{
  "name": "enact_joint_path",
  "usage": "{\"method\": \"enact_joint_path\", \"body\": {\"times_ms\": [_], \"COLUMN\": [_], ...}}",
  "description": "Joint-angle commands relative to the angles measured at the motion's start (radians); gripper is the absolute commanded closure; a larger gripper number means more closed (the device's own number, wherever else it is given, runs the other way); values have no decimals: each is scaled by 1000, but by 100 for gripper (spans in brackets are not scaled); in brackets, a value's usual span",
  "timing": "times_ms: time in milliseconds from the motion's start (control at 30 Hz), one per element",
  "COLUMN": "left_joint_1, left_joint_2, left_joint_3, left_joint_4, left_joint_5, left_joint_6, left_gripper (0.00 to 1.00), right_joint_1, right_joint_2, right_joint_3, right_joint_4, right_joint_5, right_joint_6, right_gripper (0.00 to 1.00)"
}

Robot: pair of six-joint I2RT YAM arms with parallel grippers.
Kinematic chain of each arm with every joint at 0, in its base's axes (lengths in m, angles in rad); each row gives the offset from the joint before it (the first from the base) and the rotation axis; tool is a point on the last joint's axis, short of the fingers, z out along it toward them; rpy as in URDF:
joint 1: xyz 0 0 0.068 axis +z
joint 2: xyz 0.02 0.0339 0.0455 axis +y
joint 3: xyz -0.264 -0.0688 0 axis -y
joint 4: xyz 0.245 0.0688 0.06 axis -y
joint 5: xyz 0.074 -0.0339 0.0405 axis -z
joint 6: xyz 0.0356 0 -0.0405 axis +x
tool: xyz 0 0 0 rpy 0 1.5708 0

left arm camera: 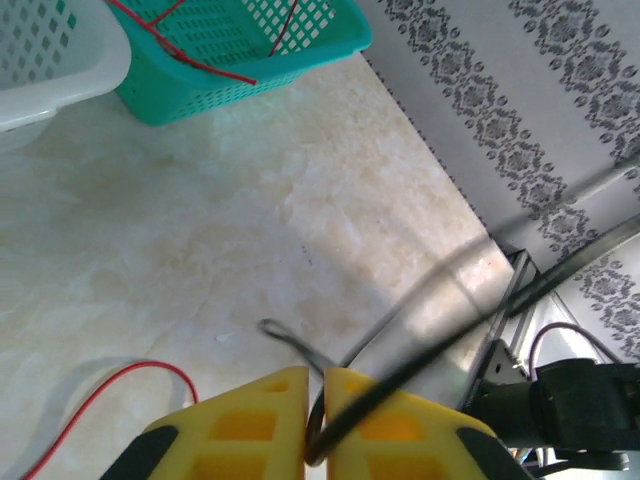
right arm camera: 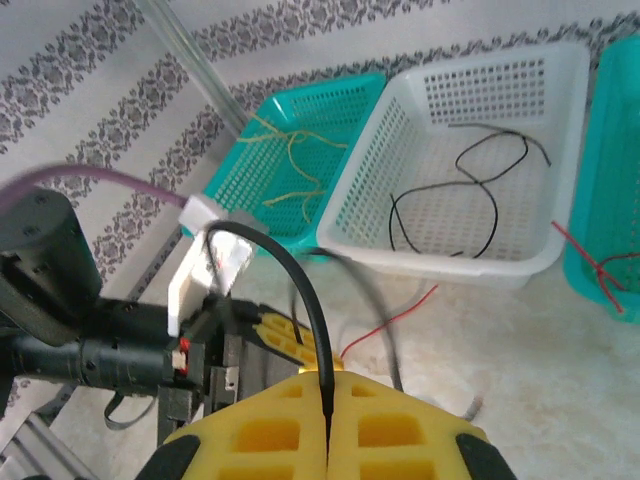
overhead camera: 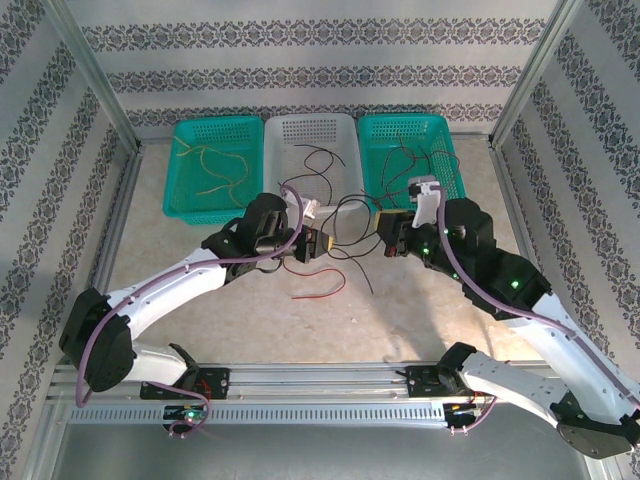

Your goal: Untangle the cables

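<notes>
Two pincers face each other, the right one closed tight and the left one nearly closed: the left pincer (left arm camera: pixel 318 385) and the right pincer (right arm camera: pixel 328 395) each nip the black cable (right arm camera: pixel 316 320). A red cable (overhead camera: pixel 322 292) lies on the table (overhead camera: pixel 250 325) just beside the left pincer.

In the left wrist view the black cable (left arm camera: pixel 360 405) is blurred near the lens, and the white basket (left arm camera: pixel 50 60) is cut off by the corner.
</notes>
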Motion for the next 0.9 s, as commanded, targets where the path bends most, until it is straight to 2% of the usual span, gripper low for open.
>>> {"method": "enact_joint_path", "body": {"times_ms": [0, 33, 500, 567, 667, 867], "left_joint_1": [-11, -11, -10, -11, -11, 2], "left_joint_2": [-33, -34, -31, -45, -63, -149], "left_joint_3": [-25, -28, -125, -139, -152, -114], "left_joint_4": [10, 8, -39, -41, -49, -182], "left_joint_5": [-24, -30, -23, -17, 14, -1], "left_joint_6": [-8, -10, -28, -26, -6, 34], "left_gripper": [96, 100, 99, 79, 63, 41], "right_joint_1": [-20, -27, -109, -120, -123, -125], "right_joint_2": [-14, -15, -13, -6, 5, 14], "right_joint_3": [44, 48, 79, 78, 75, 73], "right_joint_4": [-33, -35, -18, -16, -10, -14], "right_joint_5": [36, 36, -23, -39, -59, -66], "right_joint_6": [-41, -44, -25, -18, -12, -12], "right_gripper": [100, 100, 100, 100, 100, 100]}}
